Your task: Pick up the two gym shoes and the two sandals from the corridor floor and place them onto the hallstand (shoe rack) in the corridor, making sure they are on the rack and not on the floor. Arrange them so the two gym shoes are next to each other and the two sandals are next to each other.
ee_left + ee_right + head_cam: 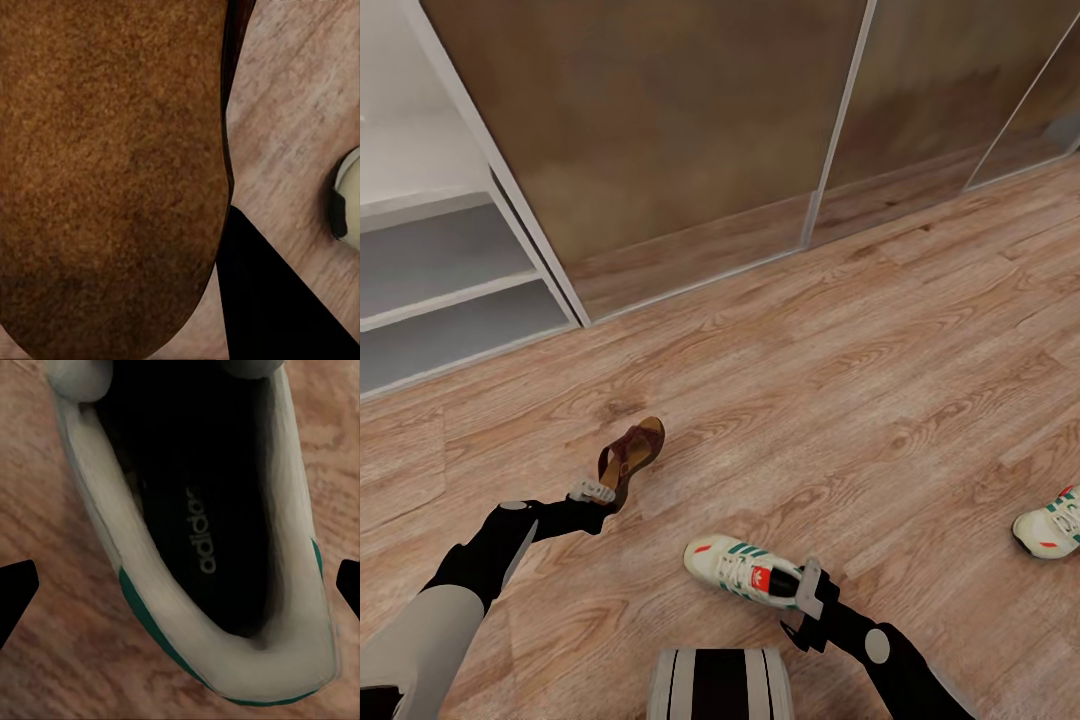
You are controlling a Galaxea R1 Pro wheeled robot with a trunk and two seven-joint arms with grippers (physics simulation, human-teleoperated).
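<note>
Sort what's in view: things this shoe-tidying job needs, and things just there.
Job:
- brown strapped sandal
- white green-striped trainer by the right end effector
- second white trainer
- pale grey shelved rack
- wood-plank floor

Just there:
- brown sliding wall panels

A sandal (pixel 630 458) sits at the left gripper (pixel 594 491). One trainer (pixel 743 571) lies heel-first between the right gripper's (pixel 809 588) fingers; another trainer (pixel 1052 523) lies well to its right.
</note>
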